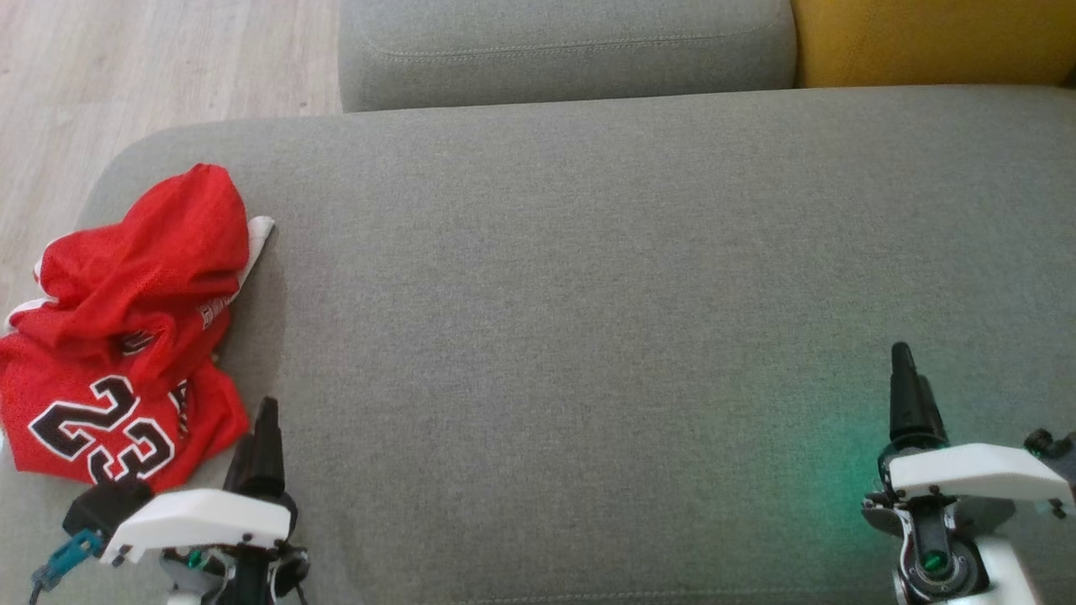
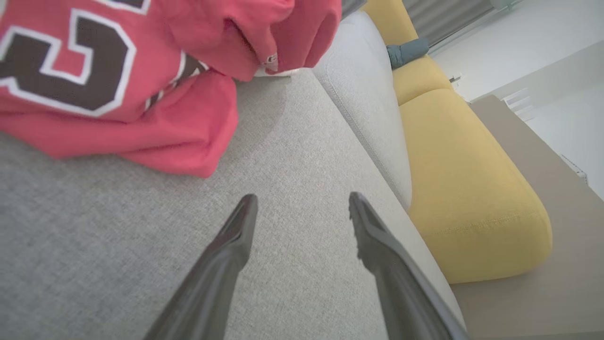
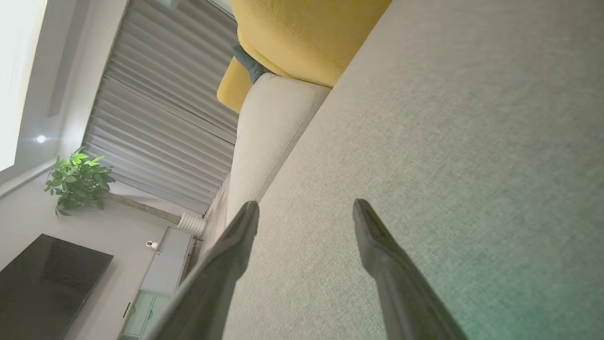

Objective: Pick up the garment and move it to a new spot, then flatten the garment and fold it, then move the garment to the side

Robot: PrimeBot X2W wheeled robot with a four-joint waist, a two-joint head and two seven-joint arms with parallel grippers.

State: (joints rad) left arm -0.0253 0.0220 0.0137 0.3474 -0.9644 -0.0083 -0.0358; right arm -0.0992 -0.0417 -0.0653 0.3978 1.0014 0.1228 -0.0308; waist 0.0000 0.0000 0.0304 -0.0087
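1. The garment (image 1: 126,336) is a red mesh jersey. It carries a large black 23 outlined in white, lying tilted on its lower part. A short strip of white lettering on a fold higher up is too crumpled to read.
2. The garment lies in a crumpled heap at the left end of the grey seat cushion (image 1: 588,336). Its left side reaches that cushion's left edge, and a white-trimmed flap pokes out at the heap's far right.
3. From the heap to the seat cushion's right end, the fabric is flat and bare. The seat cushion's far left corner is rounded, with wooden floor (image 1: 151,59) beyond it. Its far edge meets a grey back cushion (image 1: 563,50) and a yellow cushion (image 1: 933,38).
4. The left gripper (image 1: 266,412) sits at the seat cushion's near edge, just beside the garment's near right corner. Its 2 fingers are spread wide over bare fabric, and the left wrist view shows the heap ahead of them, apart from both tips.
5. The right gripper (image 1: 901,357) is near the seat cushion's right end, well apart from the garment. Its fingers are spread just as wide over bare fabric tinted green.
6. Past the seat cushion, the right wrist view shows a potted plant (image 3: 78,182), a dark screen (image 3: 42,278) and a pleated curtain (image 3: 160,113).
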